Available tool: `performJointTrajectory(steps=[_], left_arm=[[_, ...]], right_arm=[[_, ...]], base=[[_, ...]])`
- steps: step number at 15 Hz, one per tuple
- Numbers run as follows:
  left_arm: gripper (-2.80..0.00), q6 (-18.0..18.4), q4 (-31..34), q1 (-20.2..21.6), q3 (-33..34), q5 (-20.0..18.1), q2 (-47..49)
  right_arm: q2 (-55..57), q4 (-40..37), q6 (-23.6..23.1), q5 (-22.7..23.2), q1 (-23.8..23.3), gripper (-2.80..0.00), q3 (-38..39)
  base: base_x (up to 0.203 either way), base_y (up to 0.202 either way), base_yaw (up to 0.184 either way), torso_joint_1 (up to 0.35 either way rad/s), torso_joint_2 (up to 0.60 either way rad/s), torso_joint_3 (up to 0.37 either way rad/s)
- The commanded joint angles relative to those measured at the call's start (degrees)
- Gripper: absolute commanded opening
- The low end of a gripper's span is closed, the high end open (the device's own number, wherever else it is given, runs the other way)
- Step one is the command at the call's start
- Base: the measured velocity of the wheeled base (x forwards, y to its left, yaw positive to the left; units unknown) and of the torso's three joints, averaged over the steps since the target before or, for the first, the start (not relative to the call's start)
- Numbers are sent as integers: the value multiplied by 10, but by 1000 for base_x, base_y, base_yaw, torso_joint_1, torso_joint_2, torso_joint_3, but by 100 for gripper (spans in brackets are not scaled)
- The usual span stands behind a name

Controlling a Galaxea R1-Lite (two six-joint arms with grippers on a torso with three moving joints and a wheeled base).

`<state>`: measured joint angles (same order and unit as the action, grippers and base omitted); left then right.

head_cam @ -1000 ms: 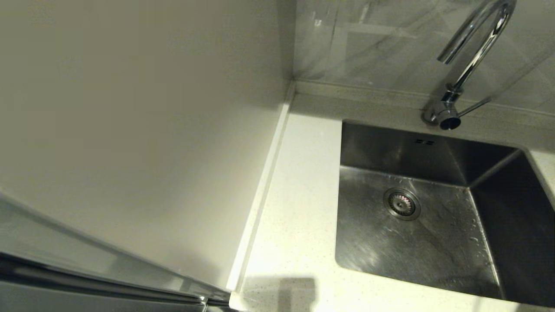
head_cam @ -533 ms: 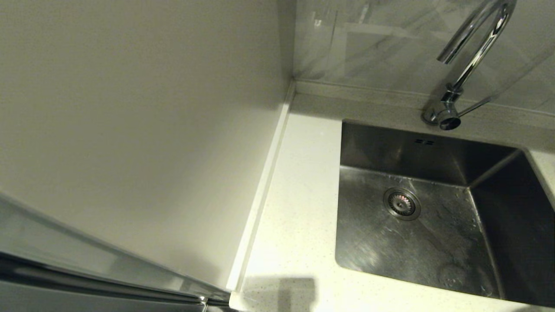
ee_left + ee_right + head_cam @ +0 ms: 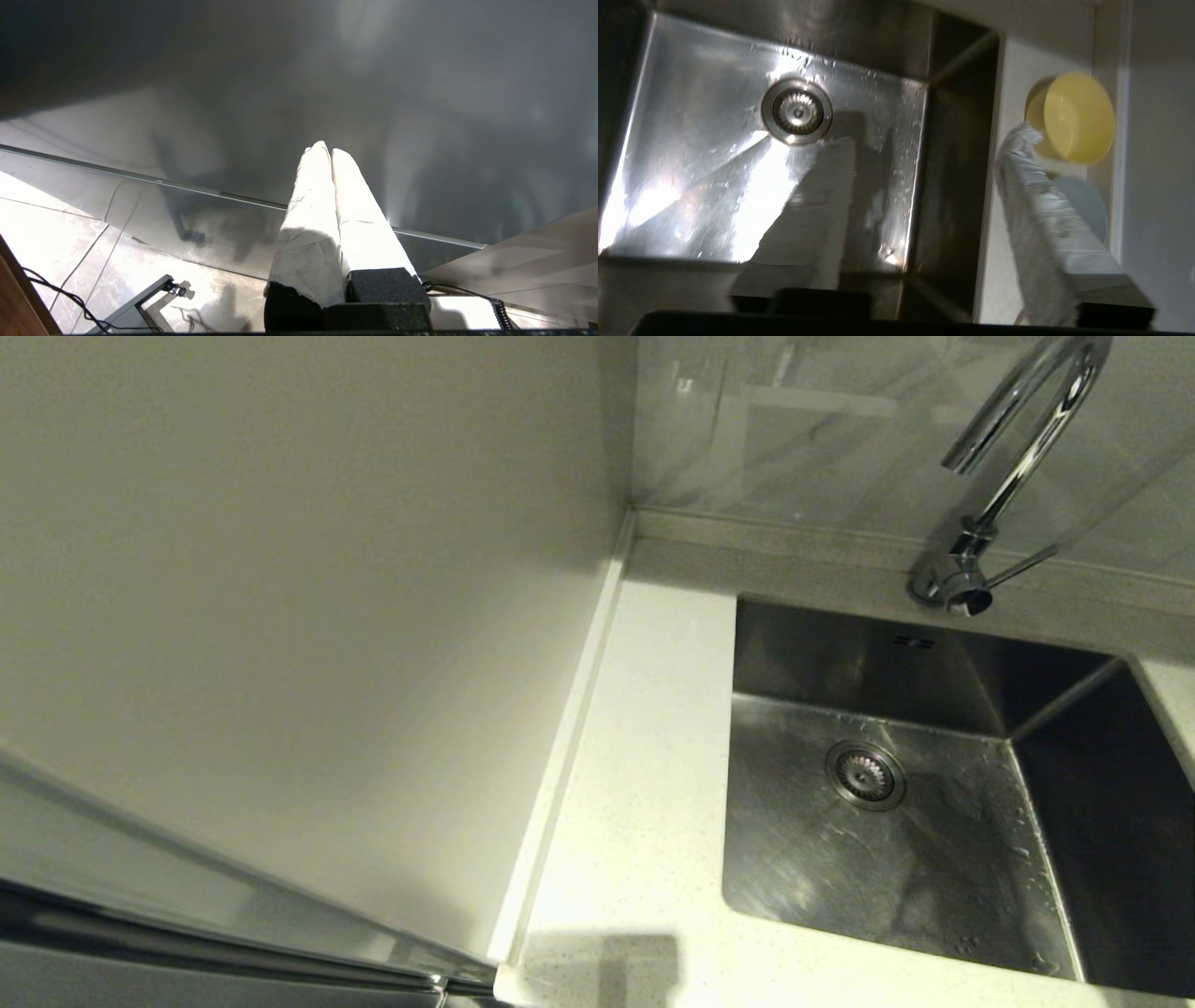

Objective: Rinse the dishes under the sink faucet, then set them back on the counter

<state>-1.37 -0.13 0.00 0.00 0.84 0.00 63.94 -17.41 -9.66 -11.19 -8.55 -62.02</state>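
Only your right gripper and the glare on the floor of the sink (image 3: 896, 840) shifted in the last second. Your right gripper (image 3: 924, 186) hung spread above it. The yellow bowl (image 3: 1078, 116) and a white bowl (image 3: 1090, 210) sat on the surface (image 3: 1017, 70) at the sink's 3 o'clock, probably already rinsed. Your left gripper (image 3: 331, 154) was parked, pressed together.

The right gripper (image 3: 931, 140) hangs above the sink (image 3: 691, 196) with its fingers (image 3: 1045, 214) spread wide apart, one over the wet steel floor, the other over the worktop (image 3: 1008, 84) beside the basin. The drain strainer (image 3: 797, 110) sits in the sink floor, with water droplets scattered around it. On the worktop beside the sink, a yellow bowl (image 3: 1078, 116) stands tilted, next to a white bowl (image 3: 1085, 205) partly hidden by one finger.
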Motion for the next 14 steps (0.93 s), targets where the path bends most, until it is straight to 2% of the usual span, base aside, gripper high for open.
performJointTrajectory(steps=[1,5,9,11,12,14], left_arm=[[-280,0,0,0,0,0,-2],[-280,0,0,0,0,1,-2],[-280,0,0,0,0,0,-2],[-280,0,0,0,0,1,-2],[-280,0,0,0,0,0,-2],[-280,0,0,0,0,0,-2]], right_arm=[[-62,-1,2,5,13,-280,43],[-211,0,8,17,12,-280,175],[-386,5,39,19,1,-280,328],[-449,14,39,19,22,-280,376],[-475,38,28,19,45,-280,390],[-524,142,-8,18,82,-280,415]], base=[[0,0,0,0,0,0],[0,0,0,0,0,0],[0,0,0,0,0,0],[0,0,0,0,0,0],[0,0,0,0,0,0],[0,0,0,0,0,0]])
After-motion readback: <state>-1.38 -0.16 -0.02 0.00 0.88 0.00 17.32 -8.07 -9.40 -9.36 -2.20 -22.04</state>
